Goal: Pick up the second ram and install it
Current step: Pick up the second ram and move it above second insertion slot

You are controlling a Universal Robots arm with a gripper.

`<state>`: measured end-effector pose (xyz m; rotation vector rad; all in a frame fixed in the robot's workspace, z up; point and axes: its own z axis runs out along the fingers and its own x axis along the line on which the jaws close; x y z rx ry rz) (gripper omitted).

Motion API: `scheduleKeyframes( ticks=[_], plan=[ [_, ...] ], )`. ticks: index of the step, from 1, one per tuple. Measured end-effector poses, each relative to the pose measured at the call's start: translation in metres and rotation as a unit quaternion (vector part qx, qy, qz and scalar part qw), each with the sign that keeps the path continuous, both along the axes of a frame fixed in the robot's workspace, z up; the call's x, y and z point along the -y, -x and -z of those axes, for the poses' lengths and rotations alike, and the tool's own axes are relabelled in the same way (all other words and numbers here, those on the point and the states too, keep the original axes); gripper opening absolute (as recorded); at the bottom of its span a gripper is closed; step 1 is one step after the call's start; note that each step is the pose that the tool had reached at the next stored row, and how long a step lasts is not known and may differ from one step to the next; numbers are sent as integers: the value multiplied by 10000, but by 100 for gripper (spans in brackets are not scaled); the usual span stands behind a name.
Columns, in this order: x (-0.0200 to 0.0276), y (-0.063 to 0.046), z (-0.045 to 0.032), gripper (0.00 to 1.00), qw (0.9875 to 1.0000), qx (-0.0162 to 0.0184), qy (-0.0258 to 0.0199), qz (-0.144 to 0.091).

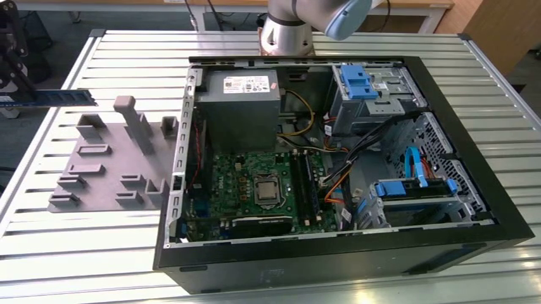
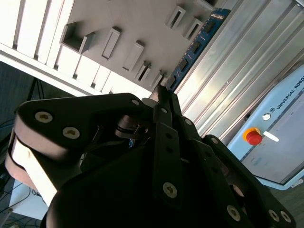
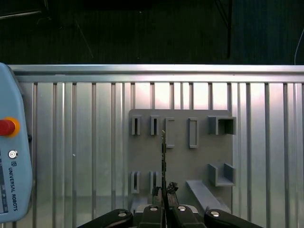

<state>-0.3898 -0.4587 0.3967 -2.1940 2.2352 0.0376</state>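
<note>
1. On the desk point(image 1: 110, 253) you find the open computer case point(image 1: 473, 209) on the exterior view's right. The holder plate point(image 1: 101, 171) lies just beside it, on the exterior view's left.
2. Inside the case, the power-supply box point(image 1: 241, 104) sits at the far end. The motherboard point(image 1: 253, 183) lies in front of it, and the drive cage point(image 1: 368, 88) is to the exterior view's right of the box.
3. The arm base point(image 1: 286, 35) stands behind the case.
4. The second ram point(image 1: 59, 97) hangs above the plate's near side. The gripper point(image 1: 15, 88) has its fingers point(image 2: 164, 118) closed on the ram's middle.
5. The pendant point(image 3: 12, 156) lies on the desk, well apart from the plate.
</note>
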Motion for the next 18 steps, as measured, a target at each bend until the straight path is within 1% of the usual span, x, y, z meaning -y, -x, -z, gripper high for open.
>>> scheduleKeyframes(
  ticks=[18],
  plan=[
    [0, -61, 0, 14, 10000, 0, 0, 0]
  ],
)
